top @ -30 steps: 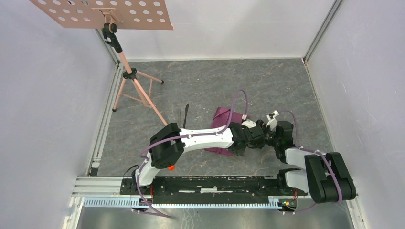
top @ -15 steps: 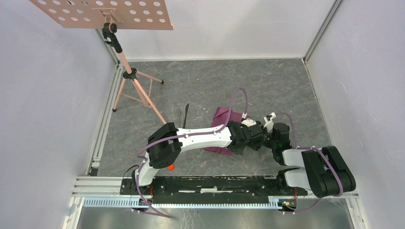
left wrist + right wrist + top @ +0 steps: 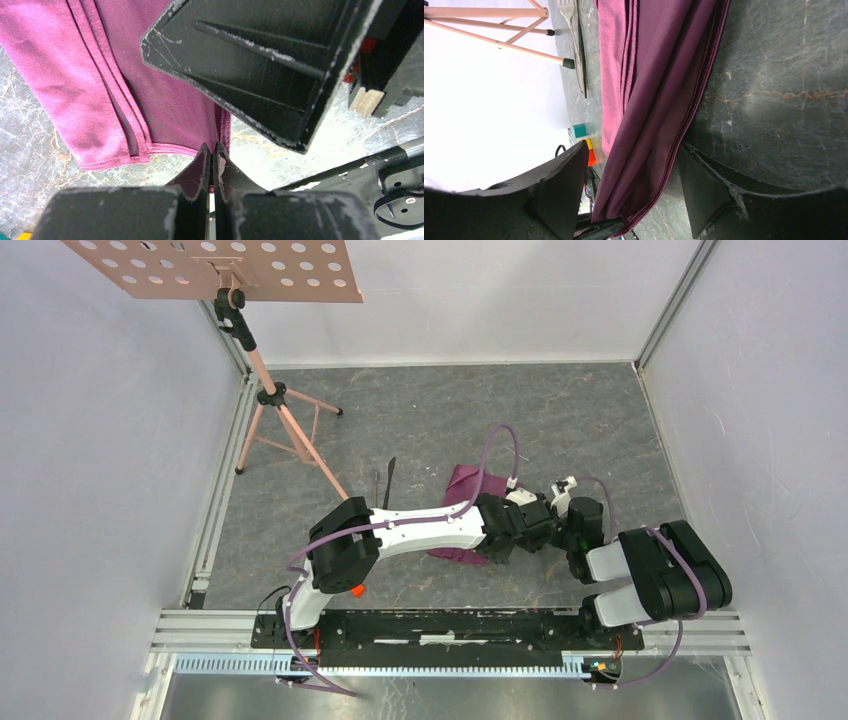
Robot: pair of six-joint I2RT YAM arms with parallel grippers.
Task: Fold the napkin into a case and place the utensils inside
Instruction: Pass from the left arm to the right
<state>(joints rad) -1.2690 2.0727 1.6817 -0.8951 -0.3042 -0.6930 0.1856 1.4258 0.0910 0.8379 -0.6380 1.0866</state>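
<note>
Two sets of jaws met at the near right edge of the napkin (image 3: pixel 462 483), which lay folded in long layers on the counter (image 3: pixel 450 410). My left jaws were pinched tight on its hemmed edge, with cloth showing between the tips. My right jaws stood wide apart, one finger on each side of the raised hem (whether either touched it I could not tell). The utensils (image 3: pixel 385 481) lay side by side on the counter left of the napkin, apart from it, near a foot of the pink tripod stand (image 3: pixel 290 435).
</note>
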